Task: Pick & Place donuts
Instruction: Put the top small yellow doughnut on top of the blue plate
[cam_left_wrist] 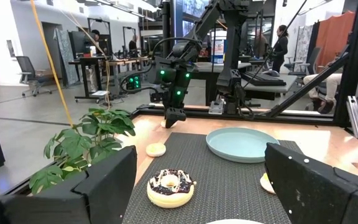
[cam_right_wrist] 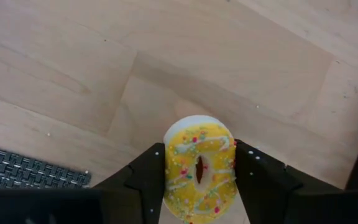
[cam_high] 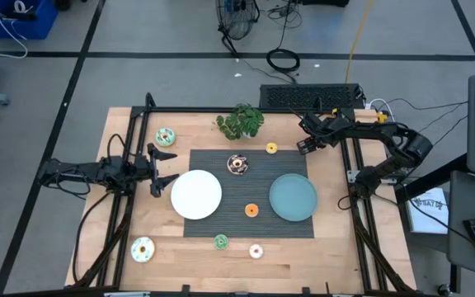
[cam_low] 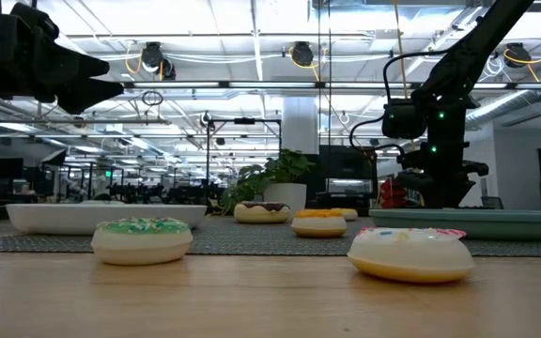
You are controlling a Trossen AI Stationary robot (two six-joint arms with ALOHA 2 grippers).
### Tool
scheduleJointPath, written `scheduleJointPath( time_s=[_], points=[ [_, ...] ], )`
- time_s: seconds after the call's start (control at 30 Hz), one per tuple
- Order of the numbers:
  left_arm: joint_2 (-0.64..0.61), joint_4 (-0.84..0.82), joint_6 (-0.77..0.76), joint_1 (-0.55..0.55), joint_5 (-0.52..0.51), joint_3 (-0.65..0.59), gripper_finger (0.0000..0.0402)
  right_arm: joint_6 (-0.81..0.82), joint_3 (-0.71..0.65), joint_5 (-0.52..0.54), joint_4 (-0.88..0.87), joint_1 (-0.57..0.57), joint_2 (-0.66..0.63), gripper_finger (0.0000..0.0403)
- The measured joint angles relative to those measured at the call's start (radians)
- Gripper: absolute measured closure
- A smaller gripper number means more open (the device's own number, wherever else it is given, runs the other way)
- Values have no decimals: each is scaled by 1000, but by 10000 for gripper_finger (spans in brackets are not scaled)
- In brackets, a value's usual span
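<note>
The right gripper point(cam_right_wrist: 199, 171) is clamped on a yellow donut point(cam_right_wrist: 199, 169), its two fingers pressing the ring's opposite sides, the donut lying about flat above bare wood just off the dark mat point(cam_right_wrist: 23, 169). In the high view this gripper point(cam_high: 306, 146) hovers at the table's two o'clock corner. The teal plate point(cam_high: 293, 198) lies toward six o'clock from it, near, and the right arm is clearly the nearer one; a second yellow donut point(cam_high: 271, 148) sits at nine o'clock, just beside. The left gripper point(cam_high: 162, 168) waits spread wide by the white plate point(cam_high: 196, 195). Whether the held donut has cleared the wood is hard to judge.
</note>
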Motion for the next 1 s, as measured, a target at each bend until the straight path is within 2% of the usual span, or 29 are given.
scheduleJointPath(
  time_s=[0.27, 0.8, 1.0],
  points=[
    [0, 0, 0, 0, 0, 0, 52, 0, -1, -2, 20, 36, 0, 240],
    [0, 0, 0, 0, 0, 0, 52, 0, -1, -5, 170, 137, 0, 242],
    [0, 0, 0, 0, 0, 0, 52, 8, -1, -117, 273, 167, 0, 241]
  ],
)
